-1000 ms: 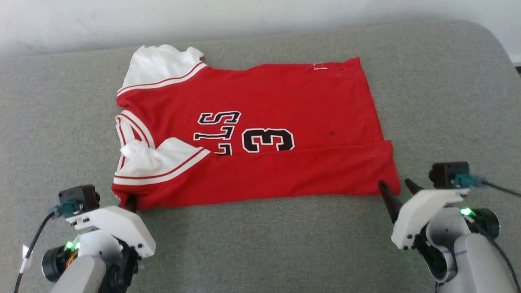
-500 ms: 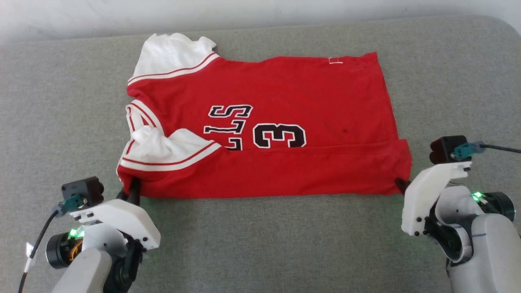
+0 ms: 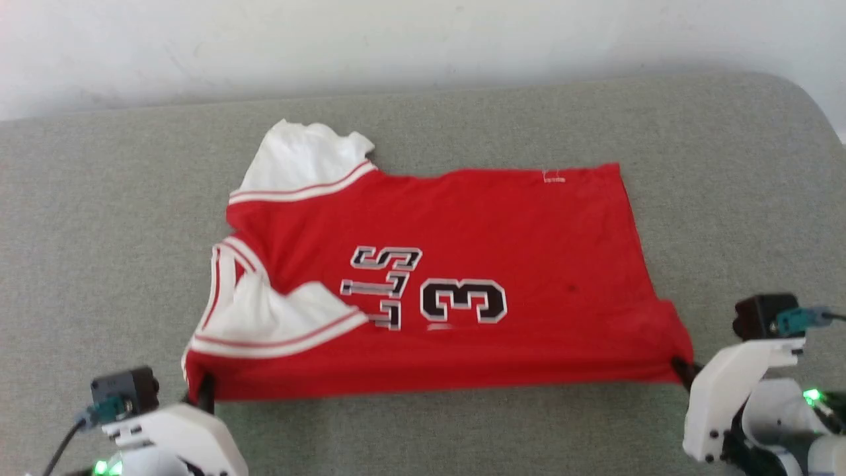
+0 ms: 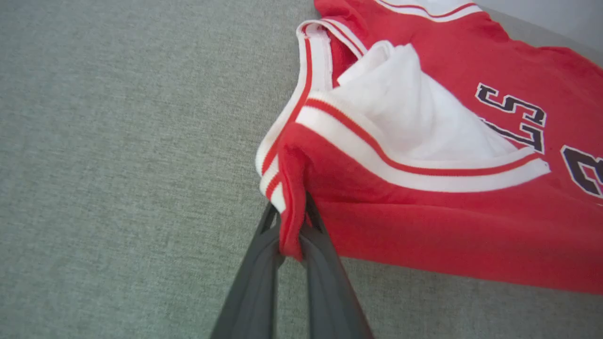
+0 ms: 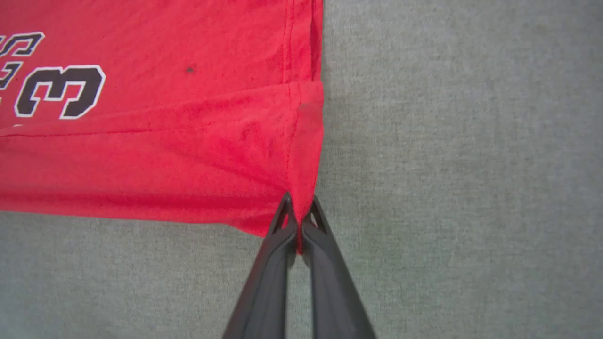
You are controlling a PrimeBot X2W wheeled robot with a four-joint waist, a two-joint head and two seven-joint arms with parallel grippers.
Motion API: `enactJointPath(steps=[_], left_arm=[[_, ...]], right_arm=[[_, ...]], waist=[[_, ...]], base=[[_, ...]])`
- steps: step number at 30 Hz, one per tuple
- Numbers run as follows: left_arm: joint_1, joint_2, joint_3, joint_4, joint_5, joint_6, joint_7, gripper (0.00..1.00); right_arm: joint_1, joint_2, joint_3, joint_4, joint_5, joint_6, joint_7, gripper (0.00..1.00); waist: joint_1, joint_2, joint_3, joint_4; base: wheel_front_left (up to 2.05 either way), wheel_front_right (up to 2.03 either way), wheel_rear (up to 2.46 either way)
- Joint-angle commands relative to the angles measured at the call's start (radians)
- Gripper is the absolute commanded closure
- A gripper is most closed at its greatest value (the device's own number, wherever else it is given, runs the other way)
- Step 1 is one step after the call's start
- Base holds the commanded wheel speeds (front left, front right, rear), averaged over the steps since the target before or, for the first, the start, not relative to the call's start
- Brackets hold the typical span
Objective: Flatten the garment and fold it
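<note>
Folded sleeve (image 3: 284, 316) of the garment (image 3: 529, 231) hides some lettering (image 3: 386, 277).

A grey padded surface (image 3: 106, 218) is being seen stretching right across the head view, its weave fine and lightly flecked. Over on the far right, its corner (image 3: 793, 99) is being shown rounded off. Behind it, a white wall (image 3: 396, 39) is being picked out, meeting the surface's far edge along a soft, shadowed line. A few faint scuffs are being made out on the paint. In both wrist views the same grey weave is being caught up close, lying flat and even.
</note>
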Motion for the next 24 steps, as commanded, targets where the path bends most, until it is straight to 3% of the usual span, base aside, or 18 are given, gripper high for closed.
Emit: enactJointPath(steps=[1,8,16,17,18,24], left_arm=[[0.057,0.022,0.002,-0.035,-0.006,0.03,0.03,1.0],[0.148,0.026,-0.028,-0.101,-0.025,0.064,0.095,1.0],[0.117,-0.026,-0.058,-0.031,-0.048,0.015,0.074,1.0],[0.112,-0.032,-0.062,-0.017,-0.049,0.01,0.07,0.55],[0.107,-0.038,-0.064,-0.004,-0.05,0.005,0.065,0.02],[0.094,-0.055,-0.05,0.019,-0.054,-0.018,0.01,0.0]], right_arm=[[0.046,-0.003,-0.01,-0.02,0.006,-0.002,0.019,1.0],[0.112,-0.003,-0.005,0.021,0.011,-0.002,0.001,1.0],[0.093,-0.003,0.019,0.153,0.037,-0.002,-0.134,1.0],[0.091,-0.003,0.024,0.162,0.042,-0.002,-0.16,0.61],[0.091,-0.003,0.031,0.171,0.052,-0.002,-0.183,0.0],[0.107,-0.003,0.027,0.179,0.094,-0.002,-0.342,0.0]], waist=[[0.0001,-0.0001,-0.007,0.004],[0.0001,-0.0001,-0.002,0.017],[0.0001,-0.0001,-0.002,0.023],[0.0001,-0.0001,-0.005,0.024],[0.0001,-0.0001,-0.009,0.024],[0.0001,-0.0001,-0.038,0.025]], base=[[0.0,0.0,0.0],[0.0,0.0,0.0],[0.0,0.0,0.0],[0.0,0.0,0.0],[0.0,0.0,0.0],[0.0,0.0,0.0]])
